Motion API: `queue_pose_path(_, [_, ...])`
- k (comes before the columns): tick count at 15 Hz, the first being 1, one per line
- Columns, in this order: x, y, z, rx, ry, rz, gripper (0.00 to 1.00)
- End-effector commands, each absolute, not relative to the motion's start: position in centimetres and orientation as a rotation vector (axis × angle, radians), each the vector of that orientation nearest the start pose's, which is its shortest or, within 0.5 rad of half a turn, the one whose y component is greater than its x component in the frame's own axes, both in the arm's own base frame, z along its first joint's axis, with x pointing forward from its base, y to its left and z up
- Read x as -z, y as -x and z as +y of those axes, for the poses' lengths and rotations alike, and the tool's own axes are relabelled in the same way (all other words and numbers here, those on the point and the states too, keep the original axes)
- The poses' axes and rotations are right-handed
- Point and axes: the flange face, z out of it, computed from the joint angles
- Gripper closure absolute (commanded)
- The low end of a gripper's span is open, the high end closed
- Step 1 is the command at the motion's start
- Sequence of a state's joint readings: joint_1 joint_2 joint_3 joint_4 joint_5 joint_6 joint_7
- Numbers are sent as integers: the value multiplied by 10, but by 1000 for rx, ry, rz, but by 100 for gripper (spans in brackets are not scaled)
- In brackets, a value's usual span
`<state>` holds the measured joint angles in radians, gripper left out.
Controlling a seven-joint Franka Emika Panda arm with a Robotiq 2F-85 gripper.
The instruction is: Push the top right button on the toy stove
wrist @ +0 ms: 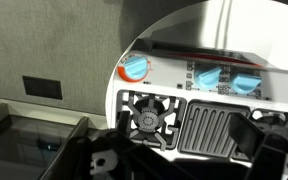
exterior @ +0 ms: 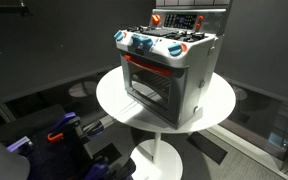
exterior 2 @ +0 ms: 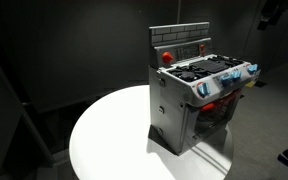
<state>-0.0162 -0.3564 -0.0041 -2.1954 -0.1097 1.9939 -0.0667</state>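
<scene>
The toy stove (exterior: 169, 70) is grey, with blue and red knobs along its front panel, and stands on a round white table (exterior: 219, 105). It also shows in the other exterior view (exterior 2: 189, 105). Its back panel carries a red button (exterior 2: 167, 56) at one end; in an exterior view the panel shows red buttons at both ends (exterior: 155, 19). In the wrist view I look down on the stove top (wrist: 199, 125), with a round burner (wrist: 147, 118) and blue knobs (wrist: 209, 77). My gripper (wrist: 179, 152) hangs above the stove, its dark fingers spread wide, open and empty.
A dark part of the arm shows at the top edge of an exterior view (exterior 2: 274, 12). Purple and orange clamps show beside the table. Dark walls stand behind the table.
</scene>
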Motion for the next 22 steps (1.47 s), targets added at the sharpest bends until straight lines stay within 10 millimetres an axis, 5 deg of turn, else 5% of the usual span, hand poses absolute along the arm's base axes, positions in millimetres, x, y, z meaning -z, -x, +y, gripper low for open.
queue_pose_path(1, [-560, -495, -21, 321, 3211, -82, 0])
queue_pose_path(7, [-559, -548, -27, 371, 3185, -43, 0])
queue_pose_path(15, [-525, -620, -40, 284, 3204, 45, 0])
queue_pose_path(22, [-501, -660, -56, 243, 3213, 209, 0])
